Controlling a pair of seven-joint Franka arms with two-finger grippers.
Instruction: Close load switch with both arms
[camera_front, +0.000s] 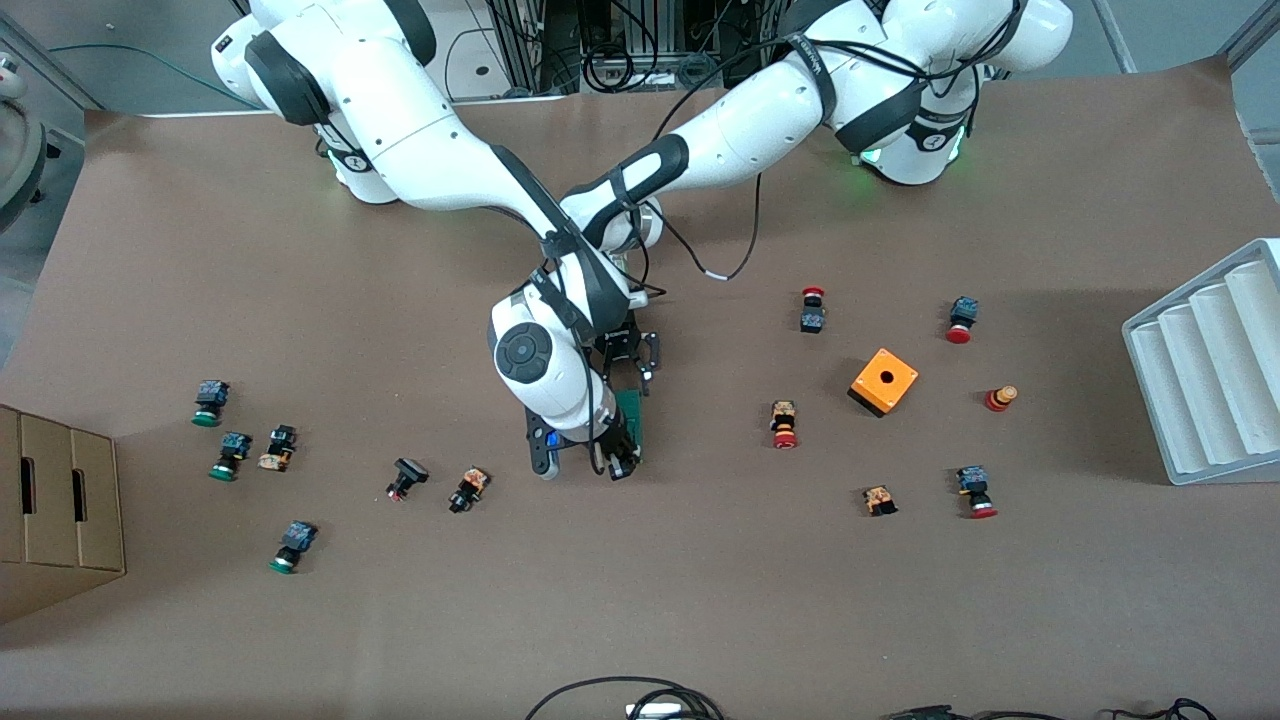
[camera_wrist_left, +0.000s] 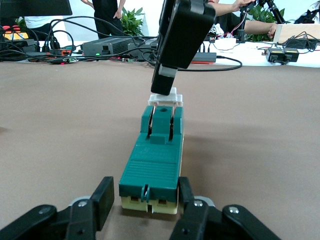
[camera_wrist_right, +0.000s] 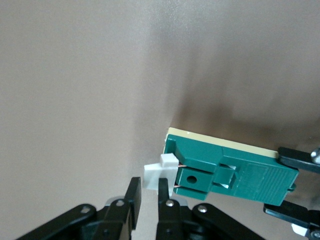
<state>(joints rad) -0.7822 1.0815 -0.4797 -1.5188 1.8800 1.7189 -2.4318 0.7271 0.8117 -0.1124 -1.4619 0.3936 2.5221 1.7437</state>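
Note:
The dark-green load switch (camera_front: 630, 412) lies flat on the brown table near its middle. My left gripper (camera_front: 629, 380) is low at one end of it and open. In the left wrist view (camera_wrist_left: 144, 200) its fingers straddle that end of the switch (camera_wrist_left: 152, 165), one close against it and the other a little apart. My right gripper (camera_front: 622, 462) is over the other end, fingers nearly shut with the white lever between them (camera_wrist_right: 148, 197). The lever (camera_wrist_left: 165, 98) also shows in the right wrist view (camera_wrist_right: 157, 172).
An orange box with a hole (camera_front: 884, 381) stands toward the left arm's end. Red-capped push-buttons (camera_front: 812, 308) lie scattered around it, and green-capped ones (camera_front: 210, 402) toward the right arm's end. A cardboard box (camera_front: 55, 510) and a white ribbed tray (camera_front: 1215, 375) sit at the table's ends.

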